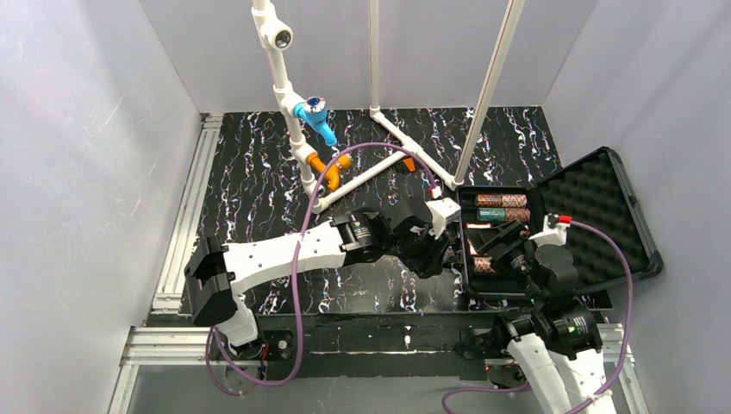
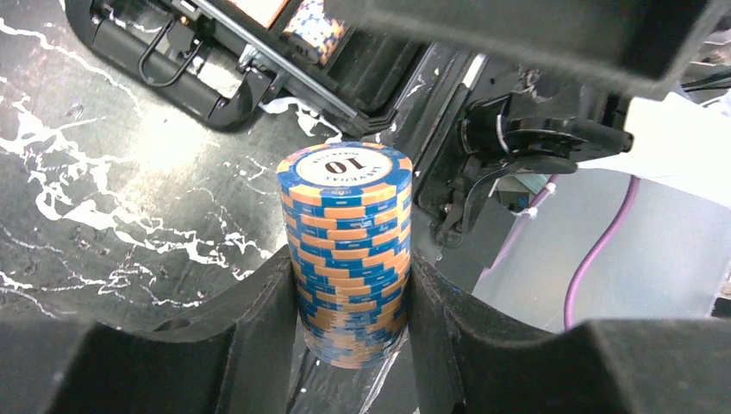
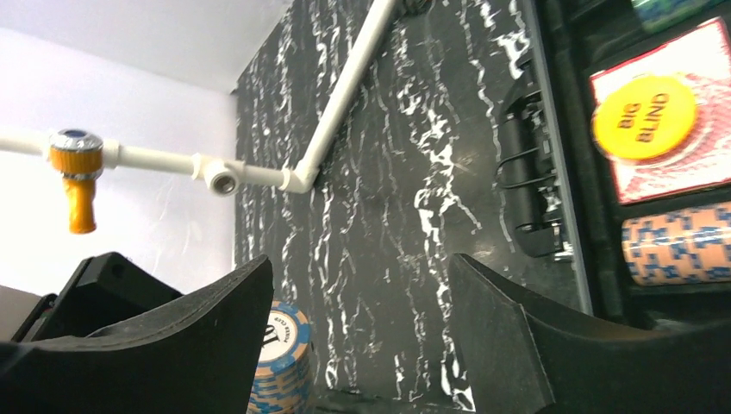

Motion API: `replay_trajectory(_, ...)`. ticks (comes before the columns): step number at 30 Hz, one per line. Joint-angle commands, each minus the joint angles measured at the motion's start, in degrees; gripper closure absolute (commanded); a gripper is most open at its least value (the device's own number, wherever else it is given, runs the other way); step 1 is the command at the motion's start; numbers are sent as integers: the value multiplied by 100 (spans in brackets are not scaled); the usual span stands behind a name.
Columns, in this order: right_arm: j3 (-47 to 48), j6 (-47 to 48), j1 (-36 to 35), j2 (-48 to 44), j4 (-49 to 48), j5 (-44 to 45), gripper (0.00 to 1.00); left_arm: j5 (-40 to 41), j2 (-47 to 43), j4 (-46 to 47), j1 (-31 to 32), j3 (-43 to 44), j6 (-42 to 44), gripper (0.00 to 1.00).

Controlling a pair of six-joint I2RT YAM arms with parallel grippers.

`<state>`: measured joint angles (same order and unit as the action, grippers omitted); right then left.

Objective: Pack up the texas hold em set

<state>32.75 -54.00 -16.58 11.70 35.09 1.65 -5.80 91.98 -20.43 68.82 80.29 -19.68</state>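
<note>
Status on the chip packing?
Left gripper shut on blue-orange chip stack, beside the open case. Right gripper open, empty. Right arm over the case, may crowd the drop-in.

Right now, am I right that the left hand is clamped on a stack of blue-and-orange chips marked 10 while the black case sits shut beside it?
Not quite: the black case is open, not shut. The top external view shows it lying open with its foam lining exposed. The rest holds: the left hand is clamped on the chip stack, whose top chip reads 10.
</note>
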Motion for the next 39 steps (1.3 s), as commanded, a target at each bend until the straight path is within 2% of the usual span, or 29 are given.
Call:
replay_trajectory(1, -117, -262, 6, 115, -870, -879, 19, -298, -351, 486, 30, 35, 118, 100)
replay_trajectory(15, -161, -371, 6, 434, -1318, -1440, 22, -241, -237, 577, 27, 69, 120, 100)
replay_trajectory(24, -172, -326, 6, 545, -1394, -1969, 28, -167, -149, 634, 25, 163, 258, 100)
replay_trajectory(32, -161, -297, 5, 538, -1286, -2042, 37, -160, -68, 585, 19, 280, 338, 100)
replay_trajectory(39, -170, -285, 6, 617, -1329, -2314, 38, -35, -71, 557, 25, 311, 375, 100)
